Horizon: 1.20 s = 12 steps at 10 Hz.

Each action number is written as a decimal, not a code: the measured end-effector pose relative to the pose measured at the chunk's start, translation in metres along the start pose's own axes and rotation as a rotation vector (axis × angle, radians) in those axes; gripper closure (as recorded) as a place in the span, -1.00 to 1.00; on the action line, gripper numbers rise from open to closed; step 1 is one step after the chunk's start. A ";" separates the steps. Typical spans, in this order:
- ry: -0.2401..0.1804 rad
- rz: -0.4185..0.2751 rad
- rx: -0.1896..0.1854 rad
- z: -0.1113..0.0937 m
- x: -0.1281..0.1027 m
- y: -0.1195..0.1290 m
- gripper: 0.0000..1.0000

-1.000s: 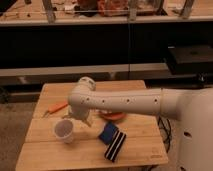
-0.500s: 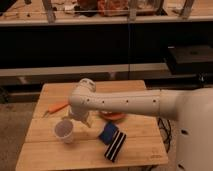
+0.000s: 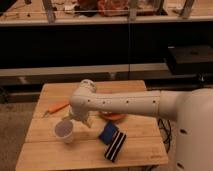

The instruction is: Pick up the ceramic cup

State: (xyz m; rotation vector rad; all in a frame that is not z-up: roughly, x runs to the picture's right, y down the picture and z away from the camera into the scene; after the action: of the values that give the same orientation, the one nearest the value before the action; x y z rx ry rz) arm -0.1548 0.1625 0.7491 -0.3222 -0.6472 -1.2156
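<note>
The ceramic cup (image 3: 65, 131) is small, off-white and handleless. It stands upright on the left front part of the wooden table (image 3: 45, 155). My white arm reaches in from the right, and its wrist bends down over the table's middle. My gripper (image 3: 76, 119) hangs just above and to the right of the cup's rim, close to it. Whether it touches the cup does not show.
An orange plate (image 3: 114, 116) lies under my forearm at the table's centre. A blue pad with a black-and-white striped piece (image 3: 113, 141) lies at front centre. An orange stick-like object (image 3: 56, 107) lies at the left. Dark shelves and a counter run behind the table.
My wrist has sunk a little toward the table and the cup. The cup and the other objects have not moved.
</note>
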 end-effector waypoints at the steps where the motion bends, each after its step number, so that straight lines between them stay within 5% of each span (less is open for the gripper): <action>1: -0.002 -0.001 0.002 0.002 0.000 0.000 -0.60; 3: -0.013 -0.008 0.000 0.001 0.000 0.000 -0.60; 7: -0.044 -0.068 -0.070 0.001 -0.002 -0.002 -0.60; 12: -0.143 -0.275 -0.067 0.006 -0.013 -0.011 -0.60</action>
State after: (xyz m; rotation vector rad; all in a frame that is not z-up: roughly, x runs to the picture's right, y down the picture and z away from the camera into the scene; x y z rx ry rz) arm -0.1694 0.1728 0.7447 -0.3877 -0.7941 -1.4887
